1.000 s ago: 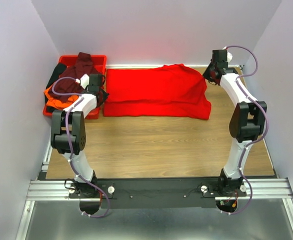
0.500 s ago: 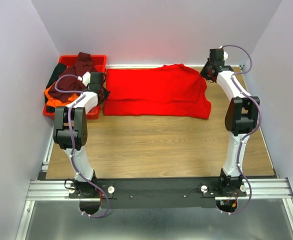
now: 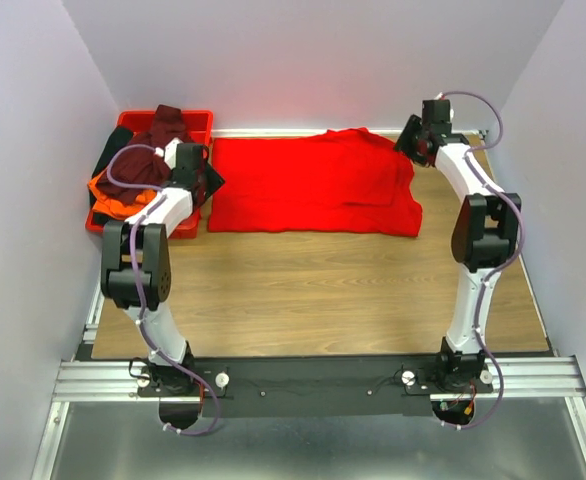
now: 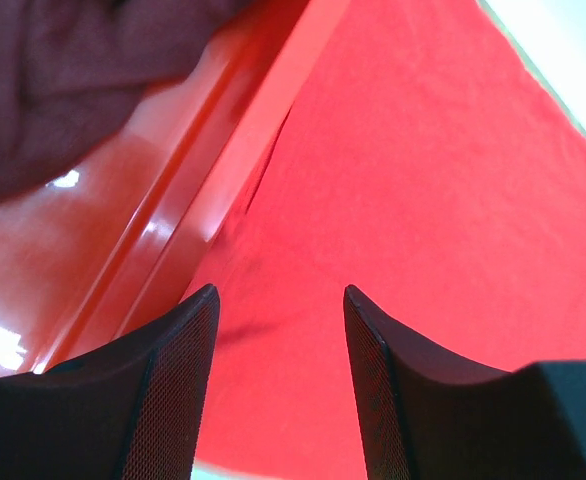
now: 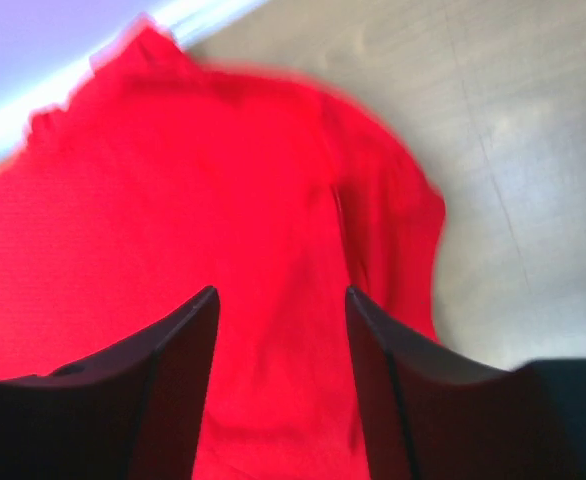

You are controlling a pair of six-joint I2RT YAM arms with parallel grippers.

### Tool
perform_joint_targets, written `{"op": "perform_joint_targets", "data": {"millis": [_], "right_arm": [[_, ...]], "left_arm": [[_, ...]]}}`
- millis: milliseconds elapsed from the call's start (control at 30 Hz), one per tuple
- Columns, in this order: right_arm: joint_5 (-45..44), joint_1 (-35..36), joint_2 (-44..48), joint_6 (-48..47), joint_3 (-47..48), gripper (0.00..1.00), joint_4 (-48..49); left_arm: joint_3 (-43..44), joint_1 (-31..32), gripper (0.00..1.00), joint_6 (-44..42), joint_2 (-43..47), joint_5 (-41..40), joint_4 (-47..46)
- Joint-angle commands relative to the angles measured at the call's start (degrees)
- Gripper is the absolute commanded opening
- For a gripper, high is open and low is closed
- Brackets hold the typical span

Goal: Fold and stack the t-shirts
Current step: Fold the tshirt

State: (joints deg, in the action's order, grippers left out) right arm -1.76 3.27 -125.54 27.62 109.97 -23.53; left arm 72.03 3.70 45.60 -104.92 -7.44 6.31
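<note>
A bright red t-shirt (image 3: 313,185) lies folded and flat across the back of the table. My left gripper (image 3: 210,178) hangs open over the shirt's left edge, right beside the tray, with nothing between its fingers. The left wrist view has the gripper (image 4: 278,300) above red cloth (image 4: 423,180). My right gripper (image 3: 410,142) stands open over the shirt's far right corner, empty too. In the right wrist view it (image 5: 281,295) is above the red shirt (image 5: 223,180). A dark maroon shirt (image 3: 158,135), an orange one (image 3: 108,190) and a black one (image 3: 111,152) lie heaped in the tray.
The red plastic tray (image 3: 201,118) sits at the back left corner, its glossy wall (image 4: 173,220) close to my left fingers. Bare wooden table (image 3: 313,290) stretches in front of the shirt. Walls close in at the back and both sides.
Both grippers have gone from shut to open and let go of the red shirt. The lifted layer now lies flat. The left wrist moved slightly toward the back, the right one slightly toward the middle.
</note>
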Motion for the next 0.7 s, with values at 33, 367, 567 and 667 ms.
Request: {"op": "perform_joint_targets", "data": {"millis": [33,367,567,667], "right_arm": [[2.9,1.1,10.0,1.5,-13.6,0.55,0.2],[-1.0,5.0,9.8,3.1,-24.9,0.46,4.4],[-2.5,5.1,8.8,4.2,-26.8,0.41,5.2],[-4.4,5.1,9.2,4.8,-27.7,0.41,5.2]], "left_arm": [[-7.2,0.9,0.57,2.4,7.7,-3.4,2.3],[-19.6,4.6,0.55,5.2,16.5,-3.4,-0.4],[-21.8,4.8,0.54,3.7,21.7,-3.4,-0.2],[-21.5,4.8,0.54,2.9,22.9,-3.5,0.1]]}}
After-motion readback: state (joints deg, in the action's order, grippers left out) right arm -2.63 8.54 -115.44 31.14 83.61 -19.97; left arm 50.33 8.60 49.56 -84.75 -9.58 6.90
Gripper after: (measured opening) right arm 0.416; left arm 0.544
